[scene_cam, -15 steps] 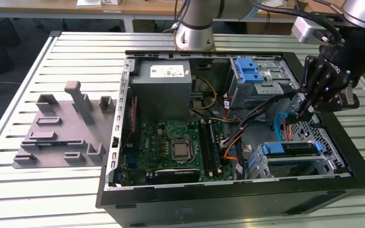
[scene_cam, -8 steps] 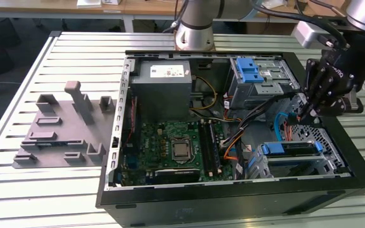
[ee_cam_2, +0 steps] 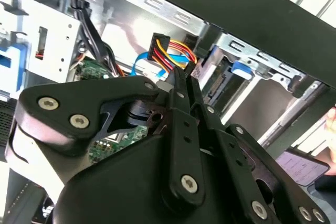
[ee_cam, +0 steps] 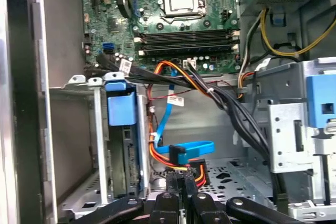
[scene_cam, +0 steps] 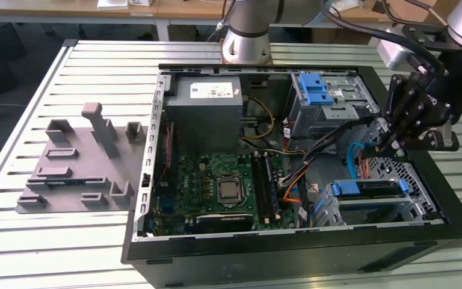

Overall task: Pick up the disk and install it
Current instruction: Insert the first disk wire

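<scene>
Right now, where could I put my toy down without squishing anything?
The slatted table is bare in front of the grey holder block, left of the open computer case, and along its far edge. Inside the case it's crowded: the green board, cables and metal cages, with the gripper hanging above them.

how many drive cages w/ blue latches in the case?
2. One cage sits at the far side by the arm's base; the other cage sits near the front wall, below the gripper. More may be hidden.
</scene>
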Tool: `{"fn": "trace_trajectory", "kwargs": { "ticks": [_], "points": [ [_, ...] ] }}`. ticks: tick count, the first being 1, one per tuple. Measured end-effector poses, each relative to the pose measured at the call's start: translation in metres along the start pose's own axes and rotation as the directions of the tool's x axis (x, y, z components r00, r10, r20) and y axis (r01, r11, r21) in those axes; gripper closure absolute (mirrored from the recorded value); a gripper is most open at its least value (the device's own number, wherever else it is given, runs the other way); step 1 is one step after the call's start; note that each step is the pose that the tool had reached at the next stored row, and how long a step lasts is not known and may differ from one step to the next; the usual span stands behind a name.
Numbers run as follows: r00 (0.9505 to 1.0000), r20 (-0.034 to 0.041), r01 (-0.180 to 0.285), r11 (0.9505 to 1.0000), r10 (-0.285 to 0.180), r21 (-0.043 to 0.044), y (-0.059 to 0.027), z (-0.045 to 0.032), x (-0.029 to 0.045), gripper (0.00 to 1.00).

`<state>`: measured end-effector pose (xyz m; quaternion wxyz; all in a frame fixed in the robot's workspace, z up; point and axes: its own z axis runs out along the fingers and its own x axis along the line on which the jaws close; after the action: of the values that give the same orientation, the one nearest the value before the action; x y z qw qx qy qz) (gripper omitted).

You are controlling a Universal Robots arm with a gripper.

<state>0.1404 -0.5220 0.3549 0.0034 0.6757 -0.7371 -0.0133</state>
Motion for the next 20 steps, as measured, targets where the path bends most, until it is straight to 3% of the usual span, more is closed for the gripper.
{"fn": "trace_trajectory", "kwargs": {
  "ticks": [5,10,11,16,20],
  "points": [
    [1.0000,-0.0001,0.009,1.0000,-0.009,-0.0001,-0.0006,0.0013,0.0094,0.84],
    [0.9982,-0.0006,0.060,0.9982,-0.060,-0.0008,-0.0001,0.0034,0.0105,0.84],
    [0.9979,0.0017,0.064,0.9979,-0.064,-0.0009,-0.0001,0.0037,0.0112,0.84],
    [0.9974,0.0286,0.066,0.9978,-0.066,-0.0016,-0.0007,0.0048,0.0174,0.84],
    [0.9972,0.0352,0.067,0.9978,-0.067,-0.0017,-0.0013,0.0066,0.0242,0.84]
  ]
}}
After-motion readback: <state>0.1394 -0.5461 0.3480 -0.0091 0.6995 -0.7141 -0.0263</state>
